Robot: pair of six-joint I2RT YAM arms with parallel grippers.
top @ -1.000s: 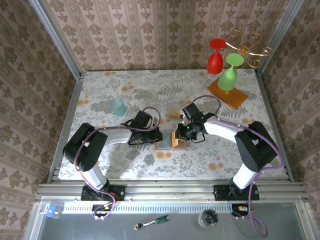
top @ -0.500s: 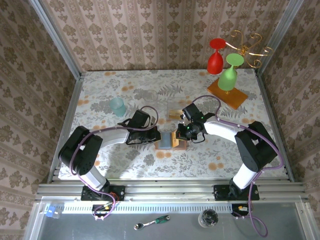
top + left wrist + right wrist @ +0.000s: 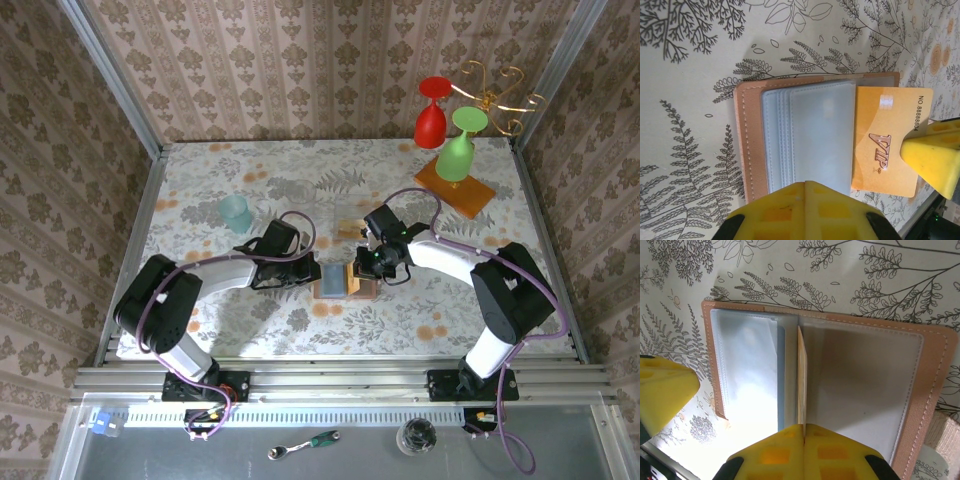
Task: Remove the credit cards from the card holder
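Both arms angled inward, wrists low — left hand (image 3: 310, 272), right hand (image 3: 364, 266) pinched closed, tips facing.

Open card holder (image 3: 805, 125), orange card (image 3: 885, 145) protruding

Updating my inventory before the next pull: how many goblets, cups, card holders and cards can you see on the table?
Goblets: 2, red goblet and green goblet
Cups: 1, teal cup
Holders: 1, card holder
Cards: 2, orange cards
Total: 6
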